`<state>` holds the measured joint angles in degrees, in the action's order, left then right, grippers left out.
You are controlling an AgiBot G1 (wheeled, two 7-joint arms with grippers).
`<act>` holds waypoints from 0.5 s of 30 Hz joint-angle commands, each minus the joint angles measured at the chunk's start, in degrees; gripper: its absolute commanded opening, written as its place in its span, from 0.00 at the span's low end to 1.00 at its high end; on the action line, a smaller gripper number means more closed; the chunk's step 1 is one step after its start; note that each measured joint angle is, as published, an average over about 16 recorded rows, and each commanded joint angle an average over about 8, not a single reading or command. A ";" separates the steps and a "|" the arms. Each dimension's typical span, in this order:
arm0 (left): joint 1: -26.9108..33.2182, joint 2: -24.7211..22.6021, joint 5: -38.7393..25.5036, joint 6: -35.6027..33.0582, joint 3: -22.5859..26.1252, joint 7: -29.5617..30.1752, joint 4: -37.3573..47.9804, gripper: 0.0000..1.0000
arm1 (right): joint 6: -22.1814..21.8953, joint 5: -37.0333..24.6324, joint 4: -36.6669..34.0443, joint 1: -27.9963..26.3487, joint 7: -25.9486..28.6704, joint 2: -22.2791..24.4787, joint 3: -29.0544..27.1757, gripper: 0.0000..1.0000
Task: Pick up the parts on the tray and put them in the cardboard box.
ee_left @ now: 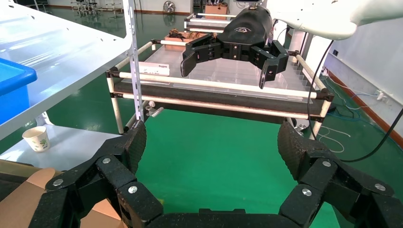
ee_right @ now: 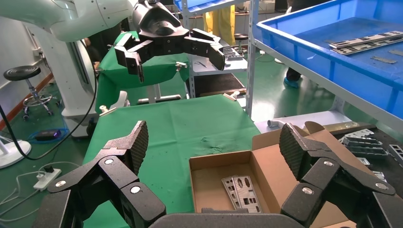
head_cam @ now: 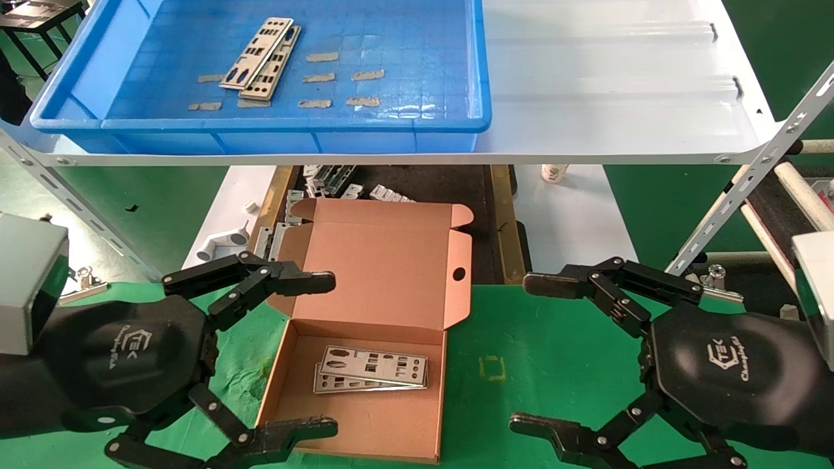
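Fig.: both arms low over the green cloth, flanking the cardboard box (head_cam: 378, 326). Left gripper (head_cam: 306, 355) and right gripper (head_cam: 531, 355) are spread wide, nothing held. Two parts already lie in the box; two more parts (head_cam: 260, 57) lie overlapped in the tray (head_cam: 260, 124) on the upper shelf, well apart from either gripper. You'd likely do best to take the top plate first, approx. mid-length, pinching across its narrow width w/ fingers clear of the lower plate.
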<state>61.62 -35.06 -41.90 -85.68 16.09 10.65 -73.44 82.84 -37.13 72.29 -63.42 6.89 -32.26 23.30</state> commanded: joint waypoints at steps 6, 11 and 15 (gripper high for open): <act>0.00 0.00 0.00 0.00 0.00 0.00 0.00 1.00 | 0.00 0.00 0.00 0.00 0.00 0.00 0.00 1.00; 0.00 0.00 0.00 0.00 0.00 0.00 0.00 1.00 | 0.00 0.00 0.00 0.00 0.00 0.00 0.00 1.00; 0.00 0.00 0.00 0.00 0.00 0.00 0.00 1.00 | 0.00 0.00 0.00 0.00 0.00 0.00 0.00 1.00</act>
<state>61.62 -35.06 -41.90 -85.68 16.09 10.65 -73.44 82.84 -37.13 72.29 -63.42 6.89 -32.26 23.30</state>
